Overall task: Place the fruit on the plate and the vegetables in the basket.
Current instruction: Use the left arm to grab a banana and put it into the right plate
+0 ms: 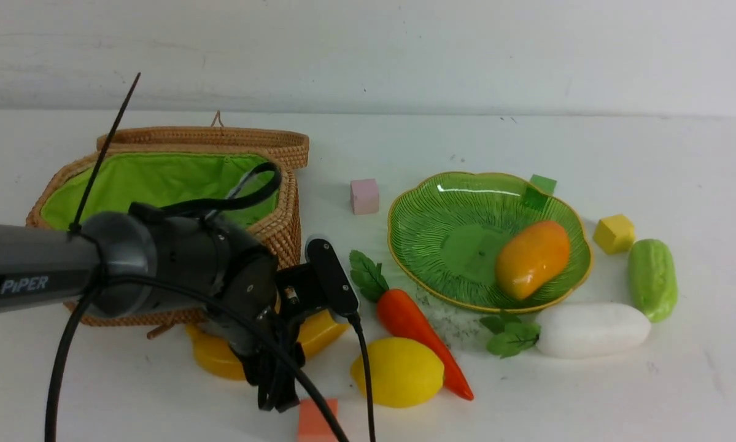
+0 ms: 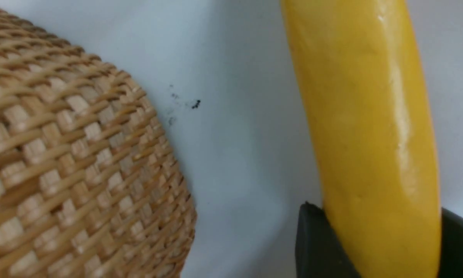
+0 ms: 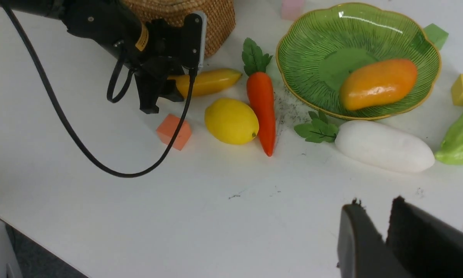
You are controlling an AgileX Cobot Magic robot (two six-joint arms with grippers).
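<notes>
My left gripper (image 1: 272, 362) is down on the table in front of the basket (image 1: 282, 227), shut on the yellow banana (image 1: 321, 331). In the left wrist view both dark fingers (image 2: 316, 243) press the banana (image 2: 370, 135) beside the wicker wall (image 2: 73, 162). The mango (image 1: 532, 259) lies on the green plate (image 1: 447, 227). On the table lie the lemon (image 1: 398, 371), carrot (image 1: 417, 325), white radish (image 1: 592, 329) and cucumber (image 1: 652, 279). My right gripper (image 3: 377, 204) hovers over bare table near the radish (image 3: 384, 146), part open and empty; it does not show in the front view.
The basket's lid (image 1: 220, 136) is folded back and its green lining (image 1: 159, 178) shows. Foam cubes are scattered about: pink (image 1: 364, 196), green (image 1: 539, 190) behind the plate, yellow (image 1: 613, 233), orange (image 1: 317, 420) by the left arm's cable.
</notes>
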